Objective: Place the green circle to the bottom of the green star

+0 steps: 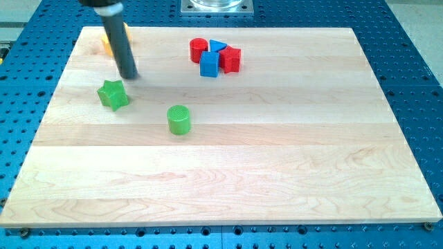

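The green circle (178,119) stands on the wooden board, left of the middle. The green star (113,94) lies to its left and slightly higher in the view. My tip (130,76) is just above and to the right of the green star, close to it, and well to the upper left of the green circle. The dark rod slants up toward the view's top left.
A cluster of blocks sits near the view's top centre: a red circle (199,48), a blue triangle (217,46), a blue cube (209,63) and a red block (230,59). A yellow block (107,45) is partly hidden behind the rod. The board (277,173) lies on a blue perforated table.
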Controlling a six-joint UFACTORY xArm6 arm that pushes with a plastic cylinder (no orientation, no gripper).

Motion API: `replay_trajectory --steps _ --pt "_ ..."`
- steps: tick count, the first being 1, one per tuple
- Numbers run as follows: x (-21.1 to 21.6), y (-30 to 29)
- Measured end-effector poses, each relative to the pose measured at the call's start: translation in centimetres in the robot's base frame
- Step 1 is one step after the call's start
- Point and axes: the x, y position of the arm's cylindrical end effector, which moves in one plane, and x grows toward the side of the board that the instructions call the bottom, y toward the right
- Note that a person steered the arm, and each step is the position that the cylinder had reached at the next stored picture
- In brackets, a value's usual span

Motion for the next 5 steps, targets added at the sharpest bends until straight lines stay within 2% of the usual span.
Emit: replay_trajectory --steps 1,3,4,5 --pt "7.2 3.5" --pt "2.7 -3.6" --pt "7.0 -5.2" --pt "3.9 -8.2"
